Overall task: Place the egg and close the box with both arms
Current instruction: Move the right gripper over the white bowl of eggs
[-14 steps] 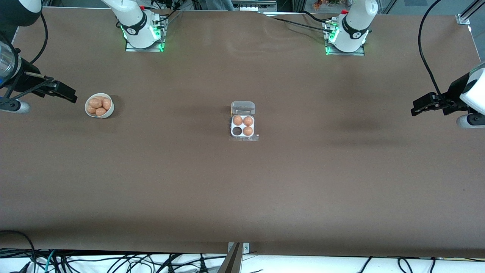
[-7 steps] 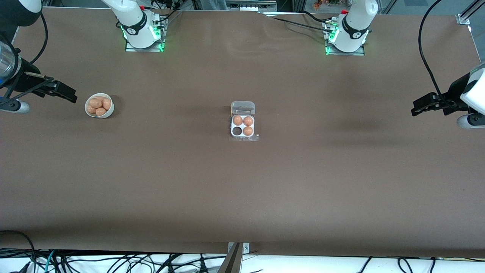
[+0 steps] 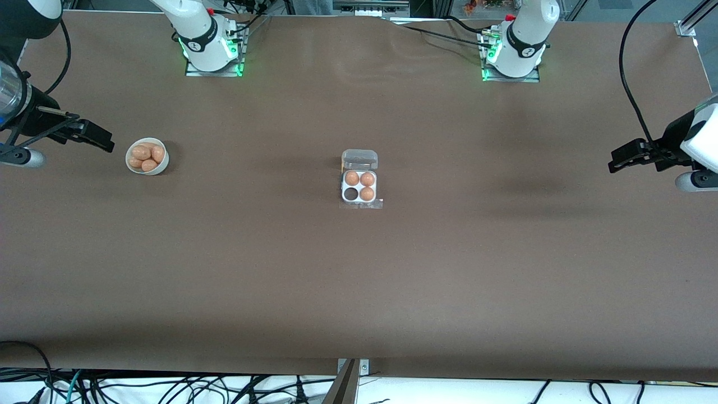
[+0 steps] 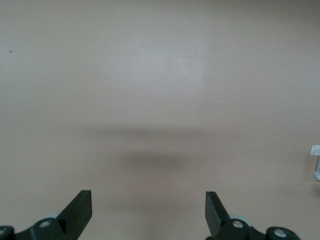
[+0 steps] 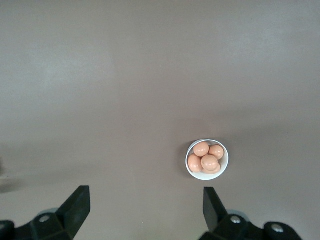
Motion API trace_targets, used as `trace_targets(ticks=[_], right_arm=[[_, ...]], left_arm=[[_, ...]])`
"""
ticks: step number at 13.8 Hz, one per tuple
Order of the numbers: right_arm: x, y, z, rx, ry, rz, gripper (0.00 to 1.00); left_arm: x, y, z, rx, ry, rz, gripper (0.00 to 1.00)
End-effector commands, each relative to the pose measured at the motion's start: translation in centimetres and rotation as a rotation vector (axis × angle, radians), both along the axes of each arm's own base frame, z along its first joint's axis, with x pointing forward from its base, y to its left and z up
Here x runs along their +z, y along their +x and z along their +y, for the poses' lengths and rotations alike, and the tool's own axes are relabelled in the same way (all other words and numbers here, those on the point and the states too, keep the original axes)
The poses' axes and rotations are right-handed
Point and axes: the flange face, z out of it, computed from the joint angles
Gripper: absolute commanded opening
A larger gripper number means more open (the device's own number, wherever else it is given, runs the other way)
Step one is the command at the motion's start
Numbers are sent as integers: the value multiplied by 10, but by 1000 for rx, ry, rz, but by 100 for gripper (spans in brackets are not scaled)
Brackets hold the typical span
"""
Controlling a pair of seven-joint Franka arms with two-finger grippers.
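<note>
The box (image 3: 359, 187) sits at the table's middle, its clear lid (image 3: 359, 159) open, three eggs in the white tray and one cell (image 3: 351, 194) empty. Several tan-orange eggs (image 3: 146, 156) lie in a round white bowl (image 3: 162, 164) toward the right arm's end; they also show in the right wrist view (image 5: 207, 160). My right gripper (image 3: 95, 137) is open and empty, up in the air beside the bowl; its fingertips (image 5: 80, 200) show over bare table. My left gripper (image 3: 624, 156) is open and empty over bare table at the left arm's end; its fingertips (image 4: 82, 200) show wide apart.
The brown table (image 3: 359, 280) is bare around the box and the bowl. The two arm bases (image 3: 210, 45) (image 3: 513, 50) stand along the edge farthest from the front camera. Cables hang past the edge nearest to the camera.
</note>
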Motion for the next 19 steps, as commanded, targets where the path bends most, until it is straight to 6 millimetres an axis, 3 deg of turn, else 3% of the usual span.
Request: trace_targets(ticks=[1, 7, 10, 14, 17, 19], right_arm=[[-1, 4, 1, 12, 6, -11, 100], [-62, 19, -5, 21, -8, 132, 100], [-113, 22, -15, 0, -6, 225, 100], [-172, 5, -53, -6, 8, 245, 100], [-205, -17, -94, 54, 42, 237, 100], [-226, -32, -108, 71, 54, 223, 100]], left_arm=[[5, 3, 2, -18, -7, -1, 100], [5, 3, 2, -18, -7, -1, 100], [2, 4, 2, -18, -8, 4, 100], [1, 5, 2, -18, -8, 5, 100], [0, 5, 2, -18, -8, 7, 100], [0, 5, 2, -19, -8, 7, 100]])
